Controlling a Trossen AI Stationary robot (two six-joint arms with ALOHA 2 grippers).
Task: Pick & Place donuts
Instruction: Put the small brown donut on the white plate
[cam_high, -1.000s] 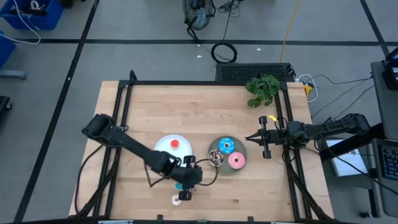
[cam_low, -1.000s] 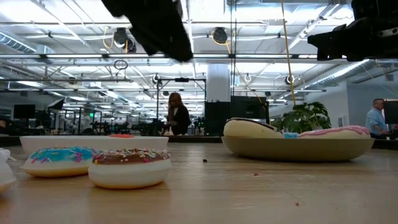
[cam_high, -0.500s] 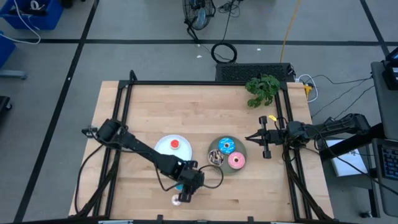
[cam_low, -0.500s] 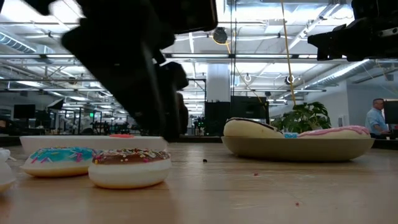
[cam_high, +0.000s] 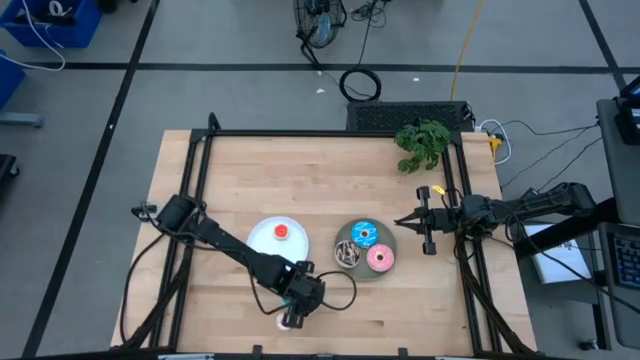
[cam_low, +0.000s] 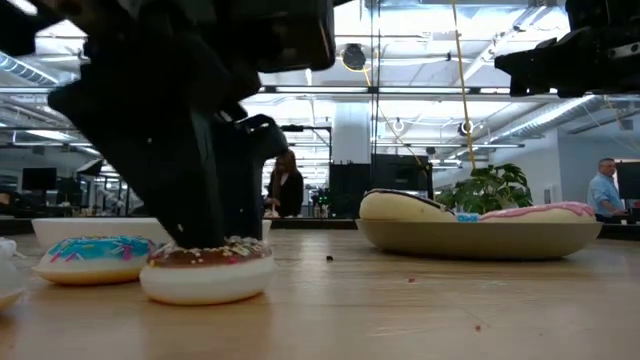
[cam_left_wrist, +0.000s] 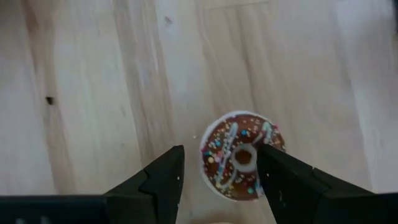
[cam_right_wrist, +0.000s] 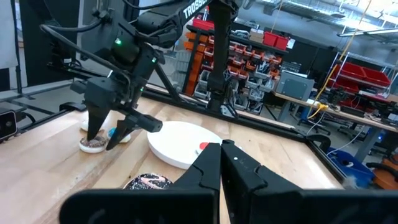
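Note:
A brown sprinkled donut (cam_left_wrist: 239, 163) lies flat on the wood near the table's near edge. My left gripper (cam_left_wrist: 221, 180) stands open right above it, fingers pointing down. One finger (cam_left_wrist: 166, 180) is clear of the donut and the other finger (cam_left_wrist: 278, 177) overlaps its rim. A blue sprinkled donut (cam_low: 95, 258) lies beside the brown one. A white plate (cam_high: 265, 240) carries a tiny red donut (cam_high: 281, 232). A grey plate (cam_high: 343, 238) holds a pink donut (cam_high: 380, 258) and a blue one (cam_high: 363, 236). My right gripper (cam_high: 400, 222) waits shut at the table's right side. My left gripper comes at the brown donut's top (cam_left_wrist: 267, 134) from above, with one finger over its rim. I cannot tell whether that finger touches it. The donut lies flat on the table.
A green plant (cam_high: 422, 145) sits at the far right corner. A black frame (cam_high: 320, 133) runs along the table's edges. Bare wood spreads across the far half and the near right corner. People stand in the room beyond the table.
My left gripper has moved toward the table's near edge and down, from beside the white plate to just over the brown donut. The donuts and plates have stayed where they were.

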